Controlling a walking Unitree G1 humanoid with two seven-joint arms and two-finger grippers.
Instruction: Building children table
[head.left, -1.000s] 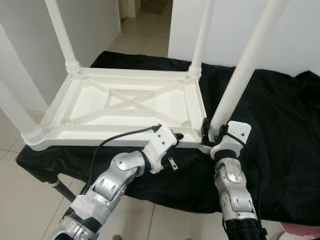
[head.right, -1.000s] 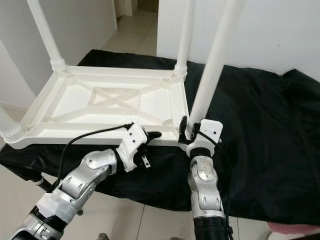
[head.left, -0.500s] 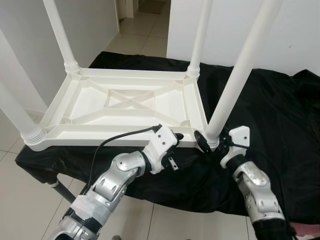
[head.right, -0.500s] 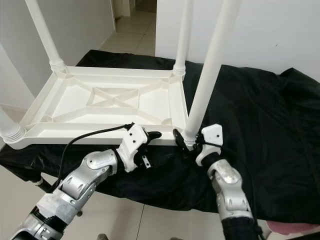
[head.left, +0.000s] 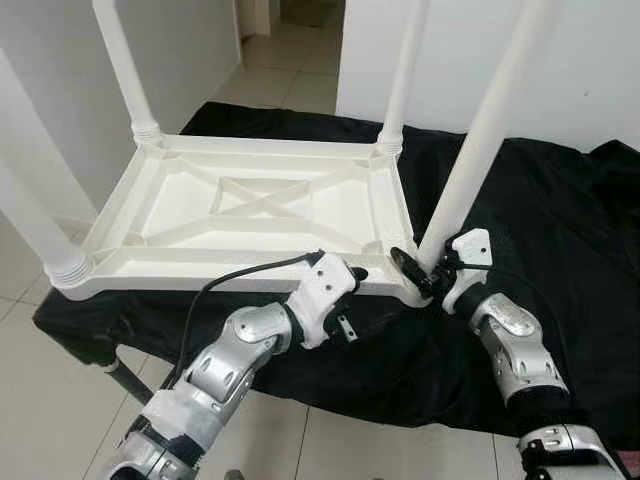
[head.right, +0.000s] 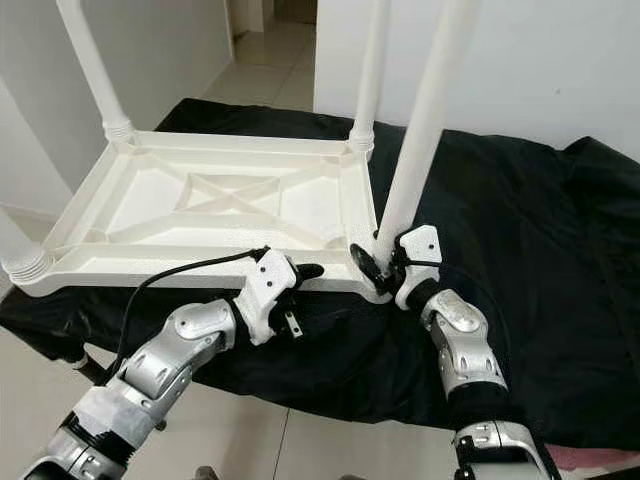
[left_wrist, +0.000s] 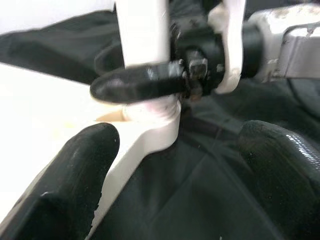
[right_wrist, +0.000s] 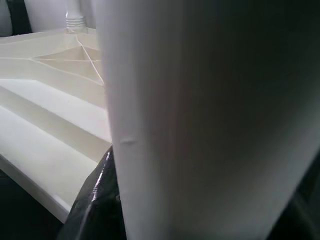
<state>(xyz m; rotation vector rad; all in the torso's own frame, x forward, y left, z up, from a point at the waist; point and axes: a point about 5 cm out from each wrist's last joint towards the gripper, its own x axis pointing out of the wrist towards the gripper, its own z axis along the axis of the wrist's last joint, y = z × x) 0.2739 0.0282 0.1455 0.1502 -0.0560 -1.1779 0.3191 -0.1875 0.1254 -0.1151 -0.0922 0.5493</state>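
- White kids' table (head.left: 250, 205) lay upside down on black cloth (head.left: 560, 210), legs pointing up.
- Right claw (head.left: 425, 270) clamped round base of near-right leg (head.left: 470, 150) at table corner.
- Left claw (head.left: 352, 275) spread open at near rim, just beside that corner, holding nothing.

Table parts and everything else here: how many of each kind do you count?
White table legs: 4
White upturned tabletop: 1
Black cloth: 1
Robot grippers: 2
Total: 8
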